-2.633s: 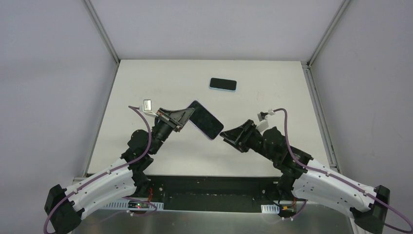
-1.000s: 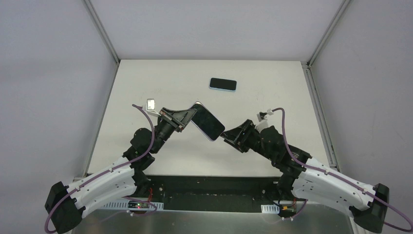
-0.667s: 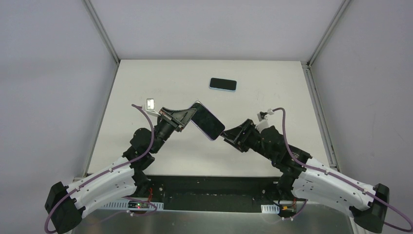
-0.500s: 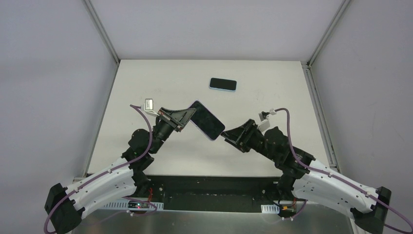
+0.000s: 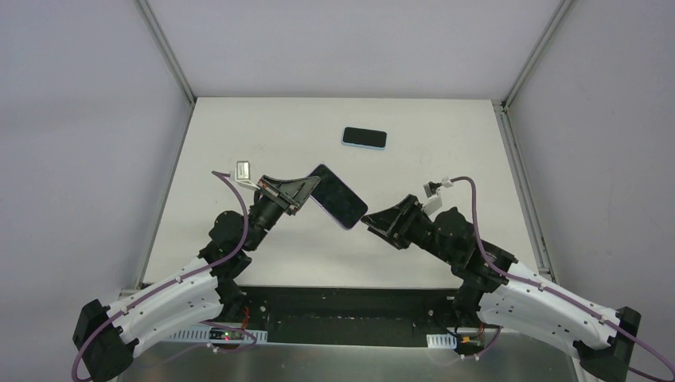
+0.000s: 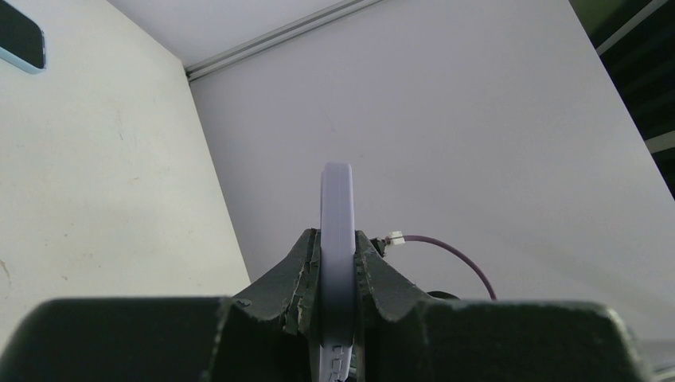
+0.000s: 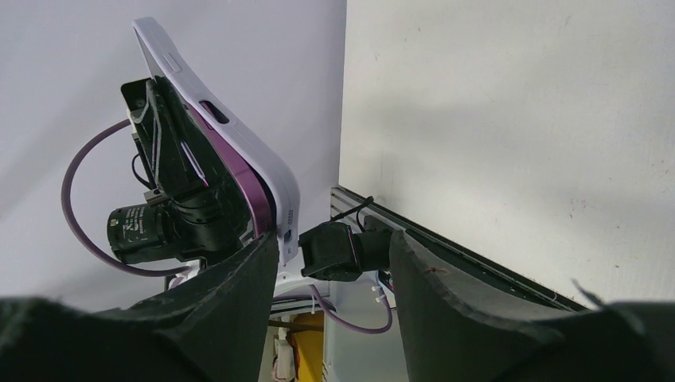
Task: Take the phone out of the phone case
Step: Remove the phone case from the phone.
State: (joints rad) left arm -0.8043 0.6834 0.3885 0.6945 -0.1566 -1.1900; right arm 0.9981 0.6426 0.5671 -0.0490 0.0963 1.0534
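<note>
My left gripper is shut on a phone in a lilac case, holding it up above the table with the dark screen facing up. In the left wrist view the case edge stands clamped between both fingers. My right gripper is open, its tips right at the phone's lower right corner. In the right wrist view the lilac case stands at the left, beside my left fingertip; the gap between my fingers is empty.
A second phone in a light blue case lies flat at the back centre of the white table; its corner shows in the left wrist view. Metal frame rails border the table sides.
The held phone has stayed nearly in place, shifting only slightly. My right arm has shifted a little, its gripper staying at the phone's lower corner.
</note>
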